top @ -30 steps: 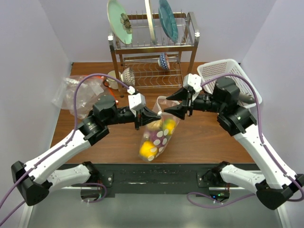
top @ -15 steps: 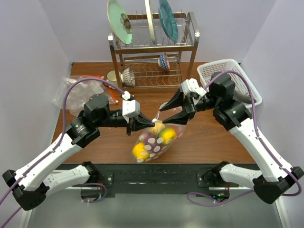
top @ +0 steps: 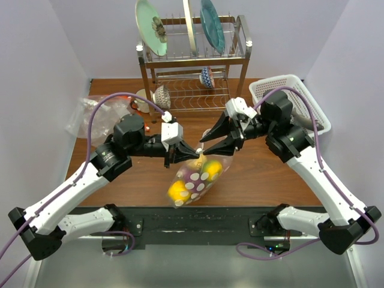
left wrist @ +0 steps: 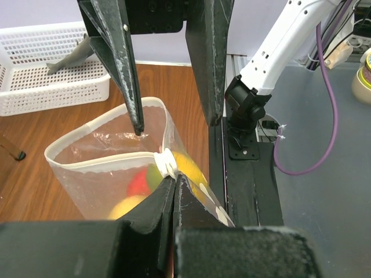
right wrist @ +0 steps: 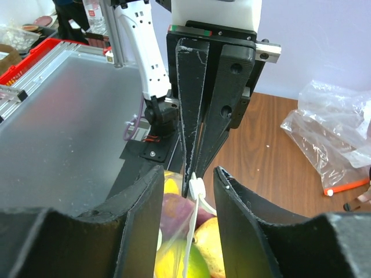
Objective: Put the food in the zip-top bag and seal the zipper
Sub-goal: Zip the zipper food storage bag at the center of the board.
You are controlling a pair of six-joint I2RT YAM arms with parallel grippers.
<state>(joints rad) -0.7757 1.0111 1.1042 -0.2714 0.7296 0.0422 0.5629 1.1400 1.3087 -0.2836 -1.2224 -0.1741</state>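
Observation:
The zip-top bag [top: 195,180], clear with white dots, hangs above the table with its mouth [left wrist: 104,147] gaping. Inside it lies the food: yellow [top: 178,190], purple [right wrist: 174,211], green [right wrist: 185,266], orange [right wrist: 213,240] and red [left wrist: 137,182] pieces. My left gripper [top: 193,152] is shut on the bag's top edge, right by the white slider [left wrist: 166,162] of the zipper [left wrist: 98,160]. My right gripper [right wrist: 188,172] is open, one finger [right wrist: 145,220] on each side of the slider [right wrist: 196,188] without touching it.
A crumpled plain clear plastic bag [top: 99,117] lies at the back left. A white basket [top: 288,99] stands at the back right. A metal dish rack [top: 192,60] with plates and bowls is at the back middle. The black base rail [top: 198,222] runs below the bag.
The bag swung slightly left and lower. My right gripper moved in towards the left one, and its jaws narrowed around the bag's top edge. The left stayed shut on the bag.

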